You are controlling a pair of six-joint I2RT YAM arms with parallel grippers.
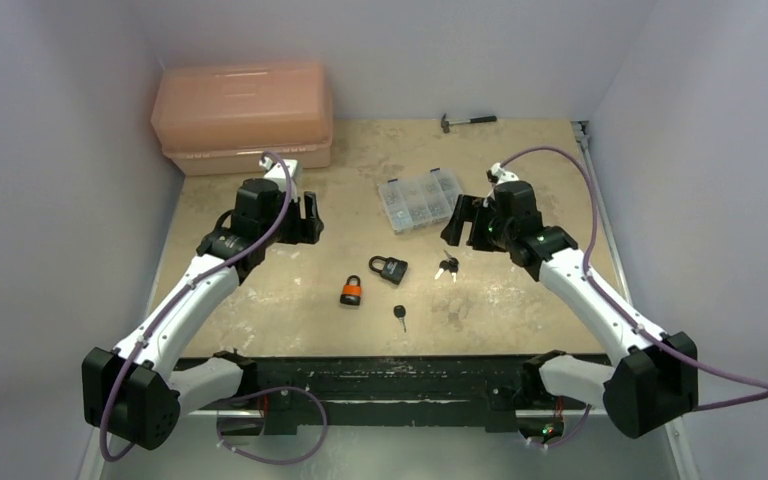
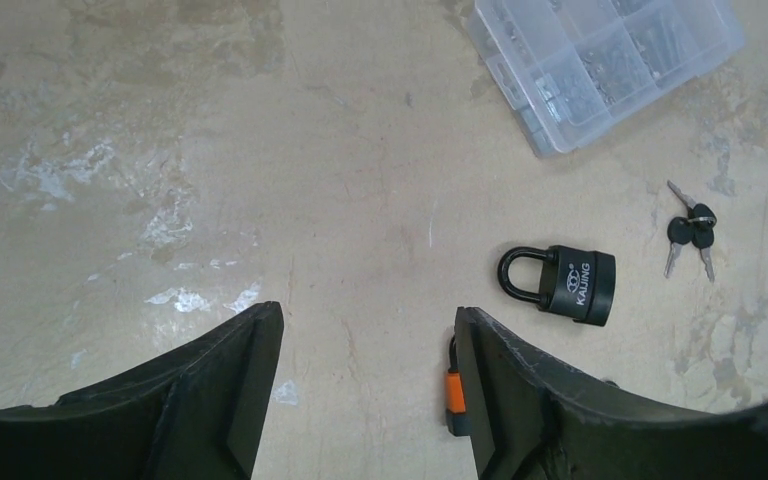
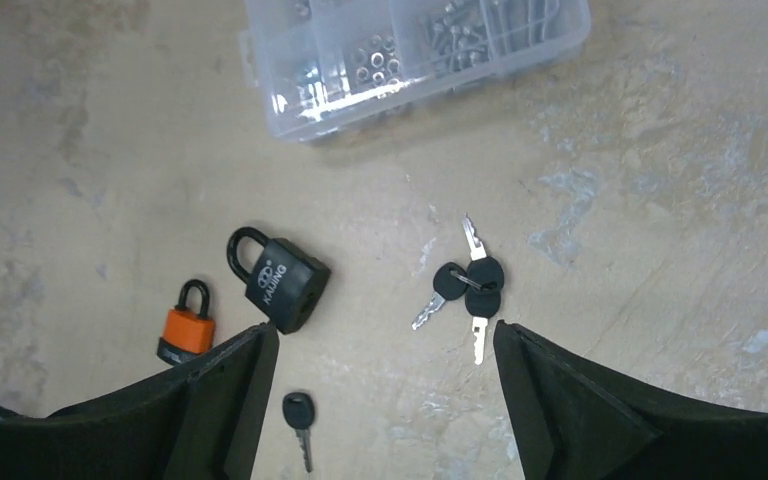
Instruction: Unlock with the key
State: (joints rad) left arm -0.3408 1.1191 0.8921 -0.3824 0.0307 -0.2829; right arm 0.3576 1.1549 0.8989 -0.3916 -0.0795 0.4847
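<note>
The single key with a black head lies on the table near the front, and shows in the right wrist view between the fingers. A black padlock lies behind it, seen also in the left wrist view and the right wrist view. An orange padlock lies to its left, partly hidden by a finger in the left wrist view, and showing in the right wrist view. My left gripper is open and empty above the table. My right gripper is open and empty too.
A bunch of keys on a ring lies right of the black padlock, also in the right wrist view and the left wrist view. A clear box of small parts stands behind. A pink case sits back left, a hammer at the back.
</note>
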